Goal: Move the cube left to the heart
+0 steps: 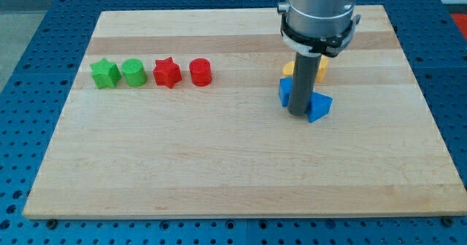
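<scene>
My tip [300,114] rests on the board at the view's right, between two blue blocks. One blue block [284,92] touches the rod's left side and is partly hidden, so its shape is unclear. The other blue block [319,107] is angular, cube or wedge, and sits against the rod's right side. Behind the rod, two yellow blocks show only in part, one on the left [288,68] and one on the right [322,68]. I cannot tell which of them is the heart.
A row of blocks lies at the view's upper left: a green star [105,74], a green cylinder [133,72], a red star [166,73] and a red cylinder [200,72]. The wooden board [219,172] ends in blue perforated table all round.
</scene>
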`<act>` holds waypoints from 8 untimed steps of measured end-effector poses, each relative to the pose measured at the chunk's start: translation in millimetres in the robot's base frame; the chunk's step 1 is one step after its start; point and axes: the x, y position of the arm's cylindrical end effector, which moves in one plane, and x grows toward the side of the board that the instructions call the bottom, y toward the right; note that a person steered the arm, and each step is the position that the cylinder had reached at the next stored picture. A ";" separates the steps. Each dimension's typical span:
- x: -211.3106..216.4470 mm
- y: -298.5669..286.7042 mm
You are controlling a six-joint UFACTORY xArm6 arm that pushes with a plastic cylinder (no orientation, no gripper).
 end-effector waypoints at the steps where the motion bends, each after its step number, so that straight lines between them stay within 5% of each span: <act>1: -12.2 0.0; 8: -41.8 -28.5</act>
